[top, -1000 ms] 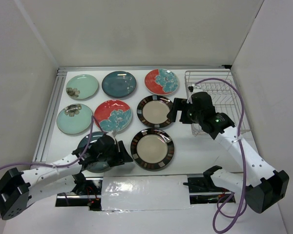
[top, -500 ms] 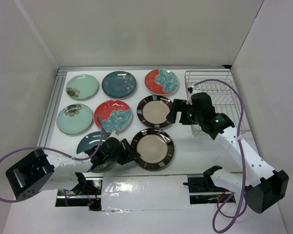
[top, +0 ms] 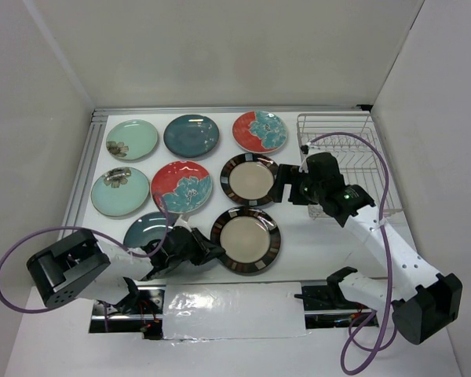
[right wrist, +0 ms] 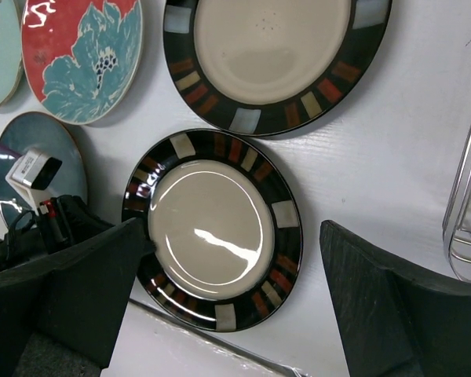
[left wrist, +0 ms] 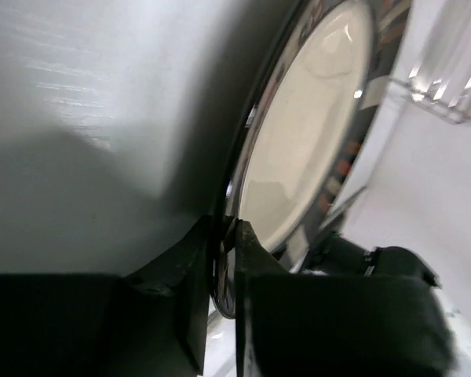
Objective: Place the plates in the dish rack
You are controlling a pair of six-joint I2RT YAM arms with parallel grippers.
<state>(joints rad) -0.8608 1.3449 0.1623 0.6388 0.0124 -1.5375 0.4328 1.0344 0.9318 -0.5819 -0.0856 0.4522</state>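
Several plates lie flat on the white table (top: pixel 314 243). My left gripper (top: pixel 209 250) is shut on the left rim of the near cream plate with striped rim (top: pixel 245 239). In the left wrist view the fingers (left wrist: pixel 255 259) pinch that plate's (left wrist: pixel 306 141) dark edge. My right gripper (top: pixel 279 185) is open and empty, hovering beside the far striped plate (top: pixel 250 179). Its wrist view looks down on the near striped plate (right wrist: pixel 213 228) between its open fingers (right wrist: pixel 228 259). The silver wire dish rack (top: pixel 353 149) stands empty at the back right, partly hidden by the right arm.
Two mint plates (top: pixel 132 139) (top: pixel 119 191), a dark teal plate (top: pixel 191 135), two red flower plates (top: pixel 260 130) (top: pixel 180 185) and a second teal plate (top: pixel 145 230) lie left of the rack. A metal rail (top: pixel 78 188) runs along the left edge. White walls enclose the table.
My left gripper moved right from over the near teal plate to the near striped plate's left rim and closed on it. The right gripper sank slightly.
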